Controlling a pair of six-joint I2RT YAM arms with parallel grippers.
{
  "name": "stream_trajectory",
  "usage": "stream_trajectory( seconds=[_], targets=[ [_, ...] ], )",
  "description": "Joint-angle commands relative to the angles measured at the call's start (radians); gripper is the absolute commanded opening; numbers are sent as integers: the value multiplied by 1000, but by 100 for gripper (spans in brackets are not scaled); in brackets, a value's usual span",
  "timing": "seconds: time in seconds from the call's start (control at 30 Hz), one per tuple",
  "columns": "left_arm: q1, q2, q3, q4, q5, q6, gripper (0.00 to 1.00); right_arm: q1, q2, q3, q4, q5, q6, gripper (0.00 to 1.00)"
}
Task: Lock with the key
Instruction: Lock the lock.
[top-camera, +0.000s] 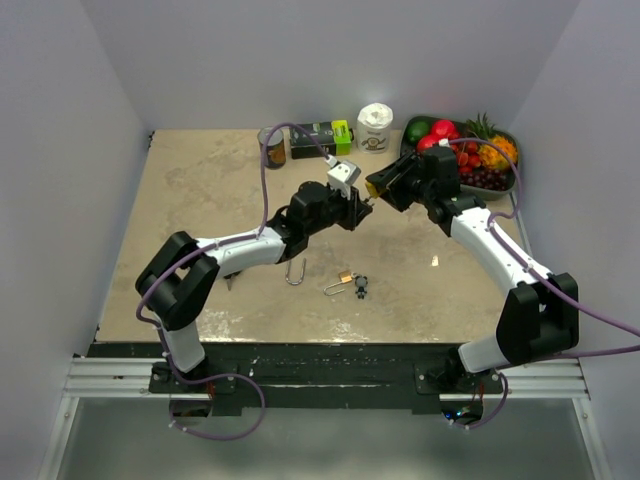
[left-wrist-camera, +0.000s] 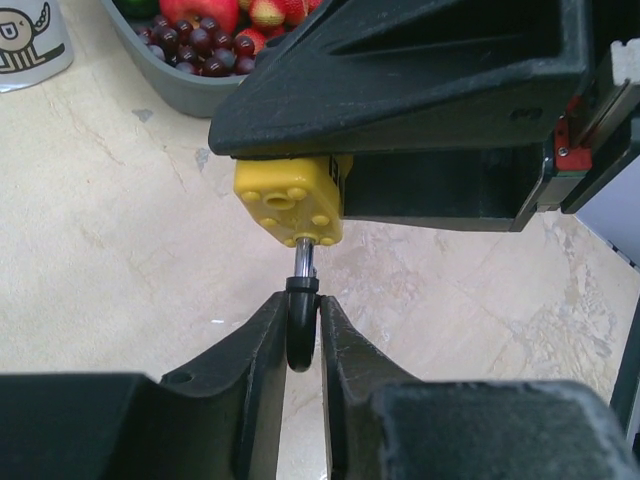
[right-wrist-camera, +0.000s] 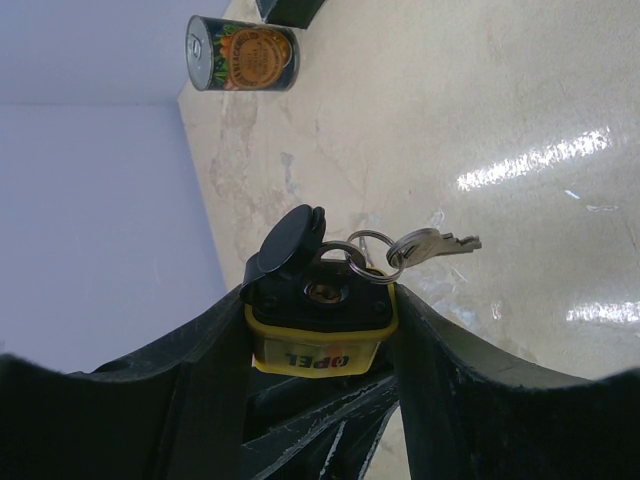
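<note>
Over the middle of the table (top-camera: 200, 200), my right gripper (top-camera: 378, 188) is sitting just right of my left gripper (top-camera: 360, 207), tips meeting. A padlock (right-wrist-camera: 318, 335) is sitting clamped between my right fingers (right-wrist-camera: 200, 370), and a shaft (left-wrist-camera: 303, 258) is running from it into my left fingers (left-wrist-camera: 250, 370). Along the far edge, from left to right, a can (top-camera: 272, 147), box (top-camera: 322, 138), jar (top-camera: 376, 128) and fruit tray (left-wrist-camera: 175, 90) are standing. Nearer me, a loose shackle (top-camera: 295, 272) is lying left of a small lock (top-camera: 345, 278).
</note>
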Motion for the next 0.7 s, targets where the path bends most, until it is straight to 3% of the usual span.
stream_trajectory(
  seconds=[0.0, 0.13, 0.33, 0.5, 0.53, 0.57, 0.6, 0.67],
  targets=[
    [2, -36, -14, 67, -10, 30, 24, 7, -6, 63, 57, -13, 21, 0],
    [3, -44, -23, 64, -5, 39, 26, 5, -6, 63, 57, -16, 21, 0],
    [3, -49, -31, 78, -5, 30, 2, 5, -5, 53, 59, -24, 14, 0],
    [3, -52, -22, 79, -4, 38, 0, 10, -8, 43, 66, -24, 10, 0],
    [2, -53, -22, 81, -1, 39, 0, 8, -8, 38, 72, -24, 5, 3],
    [3, -53, -20, 81, 2, 38, 0, 10, -8, 37, 77, -25, 2, 13],
    [3, -58, -20, 79, 7, 42, 0, 8, -8, 35, 79, -27, -1, 36],
    [3, -65, -20, 75, 15, 50, 0, 10, -11, 37, 91, -22, -21, 61]
  ],
)
